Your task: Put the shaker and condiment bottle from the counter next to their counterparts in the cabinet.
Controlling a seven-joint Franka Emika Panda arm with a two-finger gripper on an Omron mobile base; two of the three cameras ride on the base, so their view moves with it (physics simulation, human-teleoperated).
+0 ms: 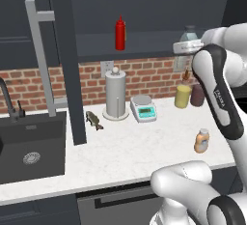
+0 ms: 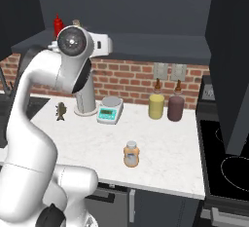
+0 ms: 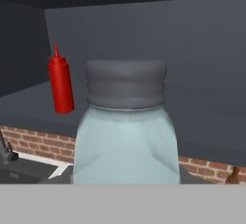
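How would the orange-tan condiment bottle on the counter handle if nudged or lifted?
The condiment bottle looks rigid, so it should hold its shape. Its rounded, smooth sides may be slippery. Standing upright on the flat counter, squat in build, it probably slides rather than tips; once toppled it would likely roll.

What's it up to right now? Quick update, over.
Gripper shut on the shaker, raised level with the cabinet shelf. Red squeeze bottle standing on the shelf, left of shaker in hand view. Condiment bottle on the counter. Nothing in the way.

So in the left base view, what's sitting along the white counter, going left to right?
Sink → fish figure → paper towel roll → kitchen scale → yellow bottle → maroon bottle.
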